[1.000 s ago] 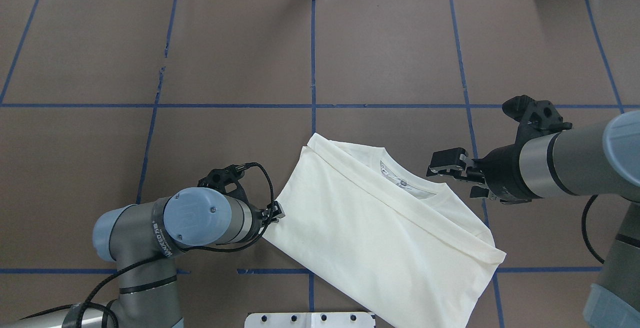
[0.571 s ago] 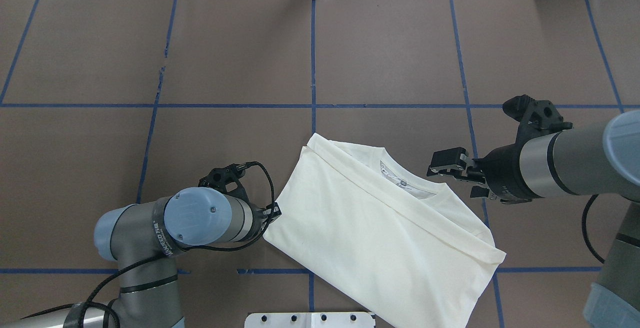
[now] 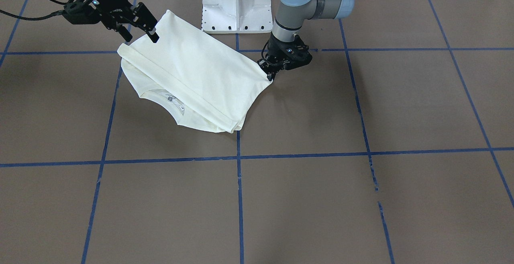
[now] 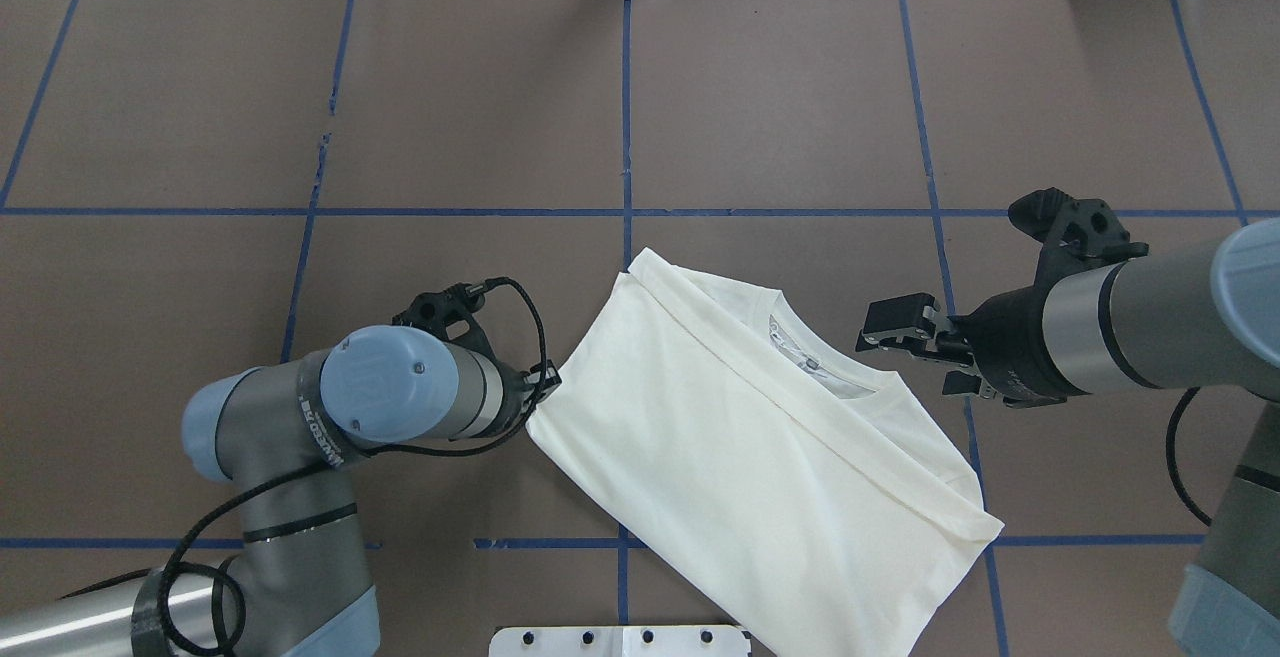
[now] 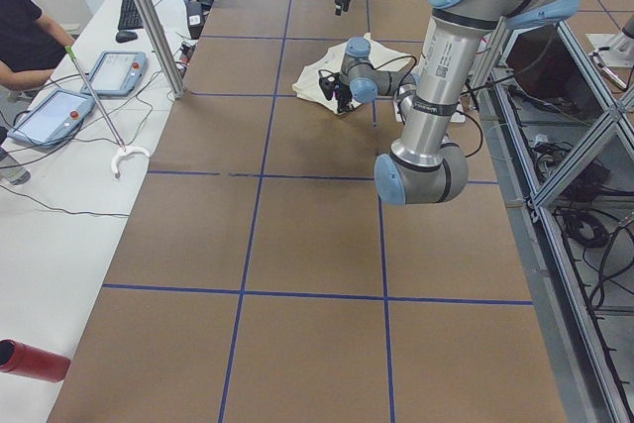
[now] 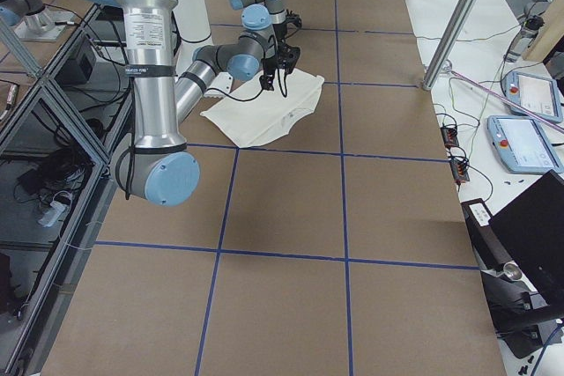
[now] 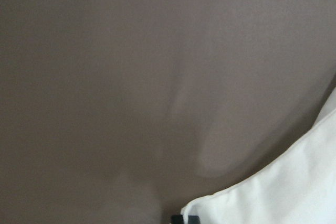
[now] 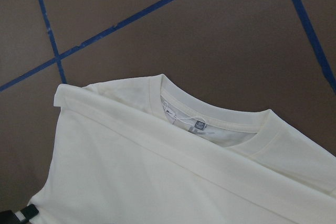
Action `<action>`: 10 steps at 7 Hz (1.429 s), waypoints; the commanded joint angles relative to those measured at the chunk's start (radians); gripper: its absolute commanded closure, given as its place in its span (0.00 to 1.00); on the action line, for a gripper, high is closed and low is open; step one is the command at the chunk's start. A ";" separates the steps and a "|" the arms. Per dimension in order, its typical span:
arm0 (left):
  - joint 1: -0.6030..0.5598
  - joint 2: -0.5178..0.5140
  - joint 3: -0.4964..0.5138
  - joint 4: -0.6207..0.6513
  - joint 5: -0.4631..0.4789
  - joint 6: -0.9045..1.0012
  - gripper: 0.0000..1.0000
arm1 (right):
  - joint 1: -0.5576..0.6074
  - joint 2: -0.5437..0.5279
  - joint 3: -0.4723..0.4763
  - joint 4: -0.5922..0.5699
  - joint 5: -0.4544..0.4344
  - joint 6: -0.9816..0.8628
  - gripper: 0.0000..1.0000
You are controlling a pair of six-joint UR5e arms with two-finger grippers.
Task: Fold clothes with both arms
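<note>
Front view: the folded shirt [image 3: 192, 75] lies skewed on the tabletop [image 3: 361, 175]. The left claw [image 3: 268, 74] is clamped on its corner, probably to drag it square.
Overhead: the right claw [image 4: 905, 355] hangs apart beside the collar, apparently waiting.
Left wrist: only that corner shows.

In the overhead view the cream shirt [image 4: 760, 467] lies folded, plain side up, as a slanted rectangle toward 5 o'clock from the table's middle. Its collar and neck label face 1 o'clock, and a folded band runs from 11 to 4 o'clock. The grey left arm [image 4: 300, 437] bends in from 8 o'clock, the left gripper [image 4: 545, 382] pinched onto the shirt's 9 o'clock corner. The right arm [image 4: 1130, 327] reaches in from 3 o'clock, the right gripper [image 4: 908, 362] spread wide above the table near the collar, at the shirt's 2 o'clock.
</note>
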 commanded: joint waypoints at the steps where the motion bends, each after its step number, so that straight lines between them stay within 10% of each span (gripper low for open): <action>1: -0.122 -0.124 0.181 -0.012 0.001 0.041 1.00 | 0.023 0.001 -0.001 0.000 0.005 -0.001 0.00; 5: -0.338 -0.220 0.390 -0.061 0.002 0.266 1.00 | 0.048 0.008 -0.038 0.002 -0.002 -0.004 0.00; 8: -0.363 -0.431 0.814 -0.398 0.007 0.306 1.00 | 0.053 0.040 -0.078 0.002 -0.005 -0.012 0.00; 10: -0.374 -0.433 0.833 -0.422 0.046 0.363 1.00 | 0.051 0.040 -0.079 0.002 -0.007 -0.011 0.00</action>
